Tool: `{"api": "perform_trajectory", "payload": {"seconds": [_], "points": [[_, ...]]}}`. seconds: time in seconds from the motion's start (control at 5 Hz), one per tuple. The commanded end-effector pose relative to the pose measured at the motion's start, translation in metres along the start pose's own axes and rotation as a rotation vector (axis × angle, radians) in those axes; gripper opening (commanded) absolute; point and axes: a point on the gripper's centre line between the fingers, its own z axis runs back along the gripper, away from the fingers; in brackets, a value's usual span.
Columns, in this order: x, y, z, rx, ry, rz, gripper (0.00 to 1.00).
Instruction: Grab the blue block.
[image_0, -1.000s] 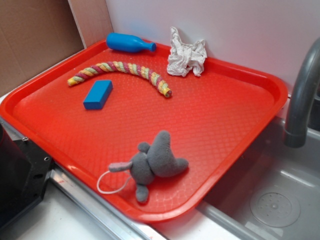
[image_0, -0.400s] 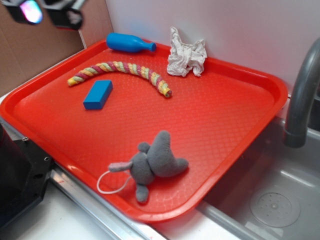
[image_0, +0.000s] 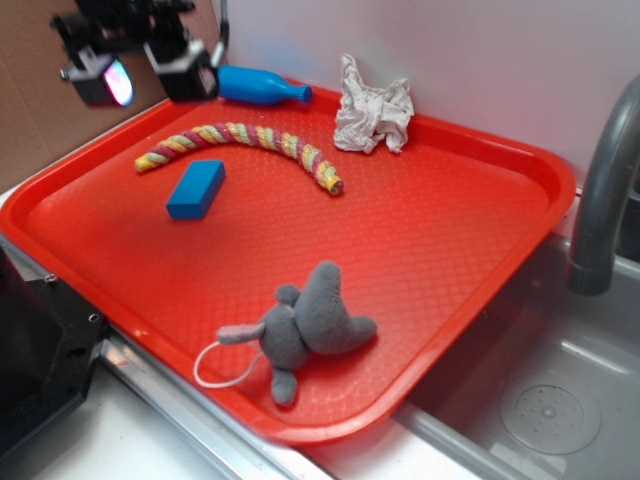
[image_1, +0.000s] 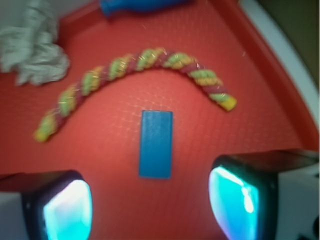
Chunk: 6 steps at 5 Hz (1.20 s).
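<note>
The blue block (image_0: 196, 188) lies flat on the red tray (image_0: 430, 250), in its left part, just below the striped rope. In the wrist view the blue block (image_1: 156, 144) sits ahead of the two glowing pads, lengthwise between them. My gripper (image_0: 140, 72) hangs in the air above the tray's far left corner, well above and behind the block. Its fingers (image_1: 67, 210) stand wide apart, open, with nothing between them.
A blue bottle toy (image_0: 260, 87) lies at the tray's back edge. A striped twisted rope (image_0: 250, 142) curves behind the block, a crumpled white cloth (image_0: 372, 108) sits at the back, and a grey plush mouse (image_0: 305, 328) lies near the front. A sink with a faucet (image_0: 605, 190) is at right.
The gripper has come into the exterior view from the top left and has dropped lower and rightward over the tray's far left corner. The objects on the tray have not moved.
</note>
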Motion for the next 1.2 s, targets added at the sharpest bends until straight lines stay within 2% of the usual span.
{"api": "perform_trajectory", "payload": {"seconds": [0.0, 0.2, 0.4, 0.6, 0.8, 1.0], "points": [[0.012, 0.011, -0.046, 0.013, 0.034, -0.015, 1.00], [0.019, 0.004, -0.072, 0.040, 0.067, -0.033, 1.00], [0.003, 0.006, -0.082, 0.064, 0.095, -0.037, 1.00], [-0.005, 0.007, -0.090, 0.092, 0.132, 0.002, 0.95], [0.000, 0.002, -0.080, 0.085, 0.131, 0.002, 0.00], [-0.018, 0.002, -0.031, 0.042, 0.092, -0.130, 0.00]]}}
